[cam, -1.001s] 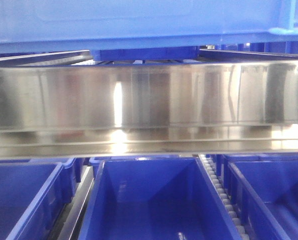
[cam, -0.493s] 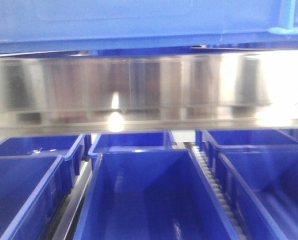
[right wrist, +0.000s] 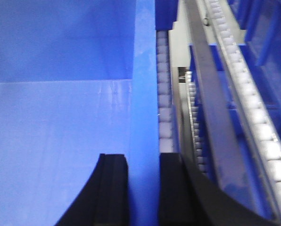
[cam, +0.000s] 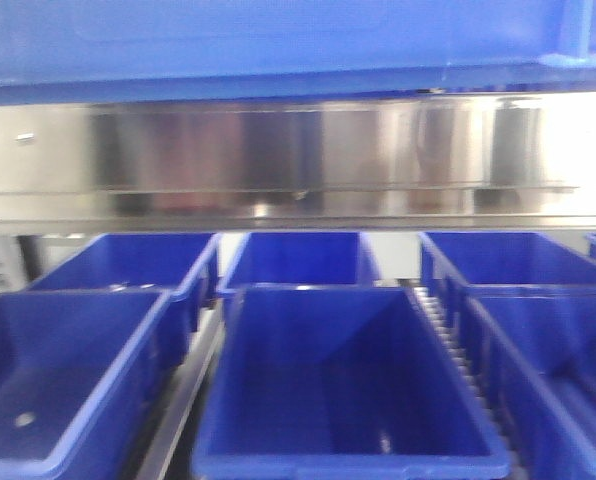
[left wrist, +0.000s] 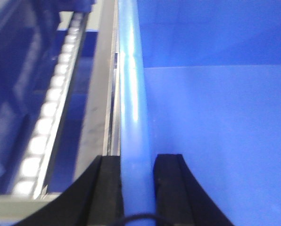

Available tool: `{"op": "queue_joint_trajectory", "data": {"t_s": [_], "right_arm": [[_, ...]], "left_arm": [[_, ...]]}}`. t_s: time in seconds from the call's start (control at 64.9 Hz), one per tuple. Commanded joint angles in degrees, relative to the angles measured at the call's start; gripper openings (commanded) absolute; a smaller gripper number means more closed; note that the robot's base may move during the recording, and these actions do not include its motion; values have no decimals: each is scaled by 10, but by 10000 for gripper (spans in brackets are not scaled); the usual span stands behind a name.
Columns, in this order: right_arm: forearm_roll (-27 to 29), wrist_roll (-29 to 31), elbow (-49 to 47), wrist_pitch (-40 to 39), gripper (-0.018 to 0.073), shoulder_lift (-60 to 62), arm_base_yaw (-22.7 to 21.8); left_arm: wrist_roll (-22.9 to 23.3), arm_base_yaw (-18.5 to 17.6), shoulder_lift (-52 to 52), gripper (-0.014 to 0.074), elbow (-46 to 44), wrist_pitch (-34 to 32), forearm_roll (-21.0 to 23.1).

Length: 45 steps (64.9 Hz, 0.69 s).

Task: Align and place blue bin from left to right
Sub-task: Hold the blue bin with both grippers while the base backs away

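The blue bin (cam: 278, 40) fills the top of the front view, its smooth side wall above a steel shelf rail. In the left wrist view my left gripper (left wrist: 138, 157) is shut on the bin's left rim (left wrist: 131, 94), one black finger on each side of it. In the right wrist view my right gripper (right wrist: 143, 157) is shut on the right rim (right wrist: 144, 70) in the same way. The bin's inner floor and walls show in both wrist views.
A shiny steel rail (cam: 298, 160) runs across right under the bin. Below it stand smaller blue tubs (cam: 348, 380) in two rows. White roller tracks (left wrist: 46, 122) (right wrist: 166, 108) and metal guide bars (right wrist: 211, 117) run beside the bin on both sides.
The steel rail has slid up in the front view and looks narrower. A back row of tubs has come into sight. The bin keeps its place at the top.
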<state>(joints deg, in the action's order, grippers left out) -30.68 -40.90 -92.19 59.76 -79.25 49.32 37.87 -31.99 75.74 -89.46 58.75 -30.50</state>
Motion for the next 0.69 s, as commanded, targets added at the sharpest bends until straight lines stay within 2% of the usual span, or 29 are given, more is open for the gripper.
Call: {"op": "queue_joint_trajectory", "data": {"t_s": [0.0,0.678], "right_arm": [[-23,8,-7,-54,-79,10,0],[-23,8,-7,-54,-79,10,0]], "left_arm": [[-4,-4,-12,-111,-6,-41,-8],[-4,-4,-12,-111,-6,-41,-8]]}}
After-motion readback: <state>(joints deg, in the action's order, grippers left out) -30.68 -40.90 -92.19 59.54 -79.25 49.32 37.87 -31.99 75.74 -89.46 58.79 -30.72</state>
